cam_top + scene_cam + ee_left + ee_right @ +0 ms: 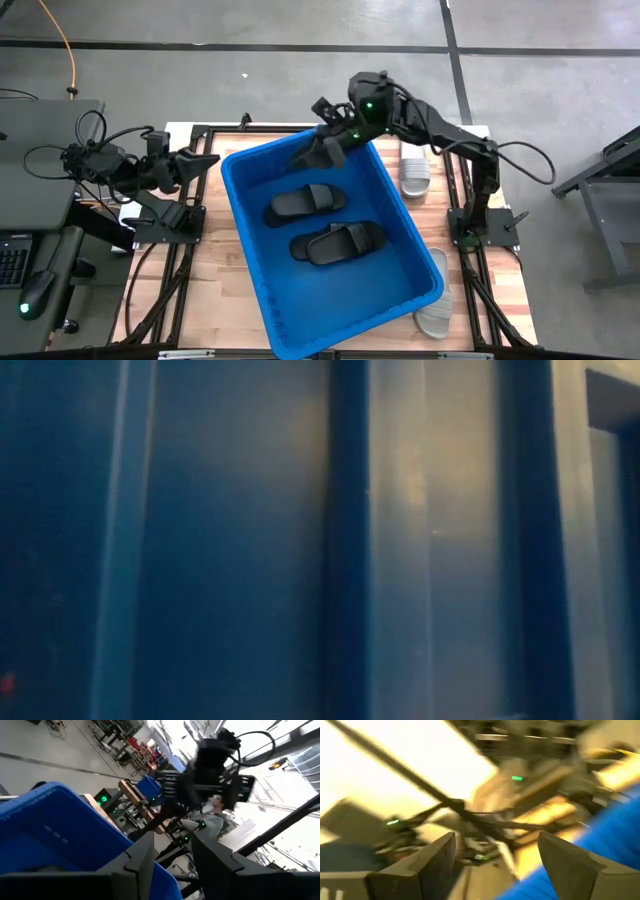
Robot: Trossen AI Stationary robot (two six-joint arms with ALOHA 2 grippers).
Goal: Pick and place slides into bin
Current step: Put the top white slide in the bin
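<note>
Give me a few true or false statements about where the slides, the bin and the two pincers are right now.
1. Two black slides lie inside the blue bin. True.
2. The right pincer is over the bin's far rim. True.
3. No pale slides remain outside the bin. False: one pale slide and another pale slide lie on the table at its right side.
4. The left pincer is shut on a slide. False: it is open and empty.

A bright blue bin (pixel 243 210) with ribbed walls holds two matte black slides (pixel 305 201) (pixel 338 243). Beside it, two pale grey-white slides (pixel 416 172) (pixel 436 310) lie on a light, wood-grained worktop (pixel 215 270). Both arms are dark.
</note>
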